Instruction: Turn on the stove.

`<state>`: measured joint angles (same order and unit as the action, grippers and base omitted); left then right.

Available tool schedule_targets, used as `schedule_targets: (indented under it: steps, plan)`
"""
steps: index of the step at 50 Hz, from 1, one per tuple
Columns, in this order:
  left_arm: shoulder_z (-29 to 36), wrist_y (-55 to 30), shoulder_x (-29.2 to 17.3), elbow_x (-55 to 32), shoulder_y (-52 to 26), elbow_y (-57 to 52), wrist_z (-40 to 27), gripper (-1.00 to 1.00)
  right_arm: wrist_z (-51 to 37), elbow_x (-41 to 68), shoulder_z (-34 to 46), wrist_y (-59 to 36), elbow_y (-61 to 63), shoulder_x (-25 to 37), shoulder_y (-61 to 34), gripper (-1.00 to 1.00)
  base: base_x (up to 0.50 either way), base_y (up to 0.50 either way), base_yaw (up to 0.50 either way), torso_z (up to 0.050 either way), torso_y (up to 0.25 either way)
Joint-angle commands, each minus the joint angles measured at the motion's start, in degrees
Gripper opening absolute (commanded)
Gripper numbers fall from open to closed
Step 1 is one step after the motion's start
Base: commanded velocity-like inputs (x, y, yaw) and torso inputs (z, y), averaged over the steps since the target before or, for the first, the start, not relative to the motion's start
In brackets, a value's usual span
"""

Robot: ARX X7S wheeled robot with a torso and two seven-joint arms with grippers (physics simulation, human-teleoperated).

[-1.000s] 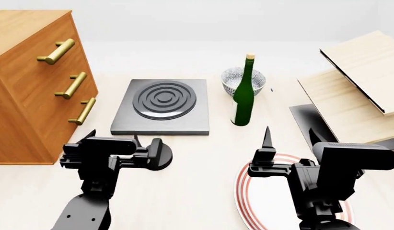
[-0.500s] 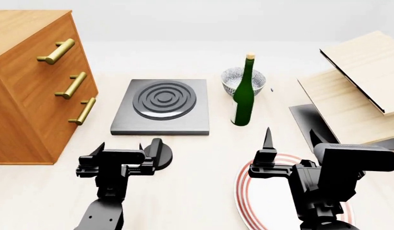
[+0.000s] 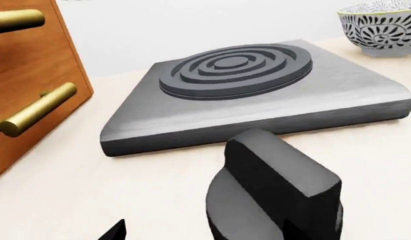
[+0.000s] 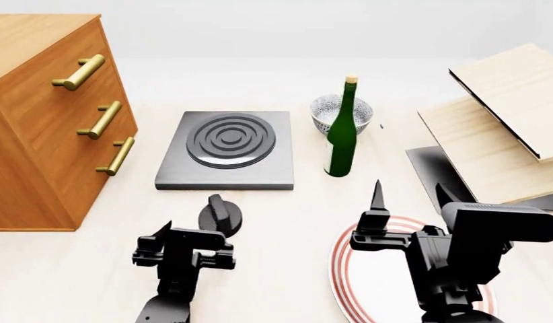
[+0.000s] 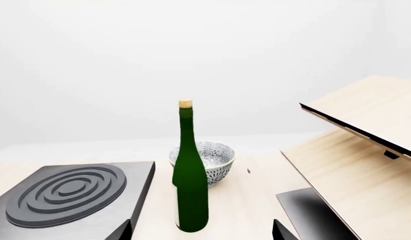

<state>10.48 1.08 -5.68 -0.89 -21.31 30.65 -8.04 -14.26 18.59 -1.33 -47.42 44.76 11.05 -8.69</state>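
The patterned bowl (image 4: pixel 335 111) shows nothing inside it; the green bottle (image 4: pixel 342 138) stands upright just before it. The left gripper (image 4: pixel 188 243) hangs low, fingers parted and bare, the black knob (image 4: pixel 220 214) just beyond their tips, apart. The stove (image 4: pixel 228 148) lies farther ahead. The right gripper (image 4: pixel 407 198) hovers over the red-rimmed plate (image 4: pixel 341 279), fingers spread, holding nothing.

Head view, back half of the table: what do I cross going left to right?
Wooden drawer cabinet → stove → green bottle, standing in front of the patterned bowl → stacked light wooden boards.
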Motion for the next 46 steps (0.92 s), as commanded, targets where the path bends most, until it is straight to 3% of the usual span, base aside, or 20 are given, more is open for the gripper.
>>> schedule_targets:
  steps: [1, 2, 3, 22, 46]
  plan:
    - [-2.0, -25.9, 3.8, 1.2, 12.5, -42.5, 15.4, 1.0, -0.4, 0.2, -0.7, 1.1, -1.0, 0.2, 0.2, 1.0, 0.0, 0.0, 0.0, 0.0, 0.0]
    - [-2.3, -26.2, 3.5, 0.7, 12.5, -50.2, 15.3, 1.0, -0.4, 0.2, -0.7, 1.2, -1.1, 0.3, 0.2, 1.0, 0.0, 0.0, 0.0, 0.0, 0.0]
    - [-3.2, -26.7, 3.1, -0.3, 12.5, -51.3, 15.5, 1.0, -0.5, 0.2, -0.7, 1.2, -1.2, 0.3, 0.1, 1.0, 0.0, 0.0, 0.0, 0.0, 0.0]
    - [-13.1, -35.7, 2.0, -3.5, 11.2, -58.3, 6.1, 1.0, -1.2, 0.2, 0.0, 2.3, -3.1, 0.5, 0.1, 1.0, 0.0, 0.0, 0.0, 0.0, 0.0]
    - [-11.8, -35.8, 0.4, -5.2, 13.0, -58.7, 3.6, 1.0, -1.8, 0.2, 0.6, 4.6, -4.8, 0.9, 1.4, 1.0, 0.0, 0.0, 0.0, 0.0, 0.0]
